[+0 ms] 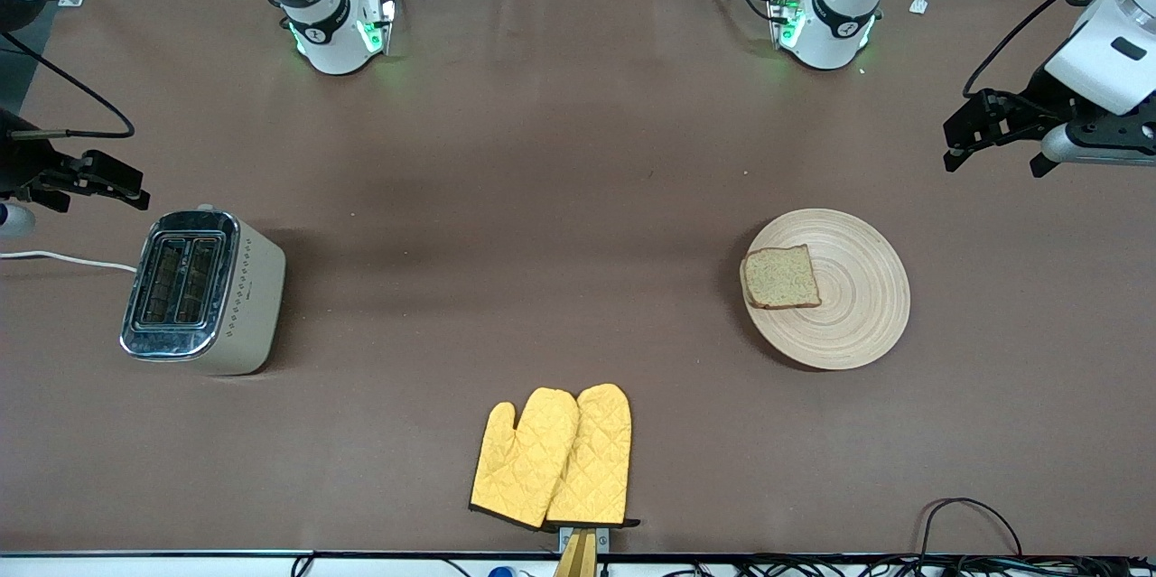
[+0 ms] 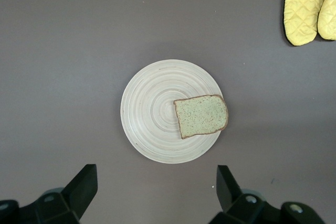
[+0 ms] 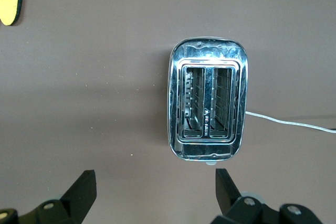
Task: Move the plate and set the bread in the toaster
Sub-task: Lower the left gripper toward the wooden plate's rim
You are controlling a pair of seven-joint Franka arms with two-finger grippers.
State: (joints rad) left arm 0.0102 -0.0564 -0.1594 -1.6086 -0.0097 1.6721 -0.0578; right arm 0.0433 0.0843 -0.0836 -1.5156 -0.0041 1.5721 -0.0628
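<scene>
The plate [image 1: 829, 288] lies flat on the table toward the left arm's end. The bread [image 1: 781, 277] rests on it, at about 9 o'clock from the plate's centre in the front view, with one edge just over the rim. In the left wrist view the bread [image 2: 201, 115] sits at about 3 o'clock on the plate [image 2: 157, 111]. The slice lies flat and free, so a gripper can probably take it by its edges.

The toaster [image 1: 203, 293] stands toward the right arm's end of the table, well apart from the plate. Its two slots face up and look empty in the right wrist view [image 3: 207, 106]. Its white cord [image 1: 68, 260] runs off the table edge. This distance seems to be the reason why the plate must be moved first: the bread is too distant from the toaster for one arm.

The left gripper [image 1: 993, 157] hangs over the table at about 1 o'clock from the plate, with its fingers [image 2: 84, 184] spread wide. The right gripper [image 1: 86, 184] hangs over the table at about 11 o'clock from the toaster, and its fingers [image 3: 84, 187] are also wide apart. Neither holds anything, so the task seems not yet begun.

Two yellow oven mitts [image 1: 555, 457] lie near the front edge, between the toaster and the plate.
</scene>
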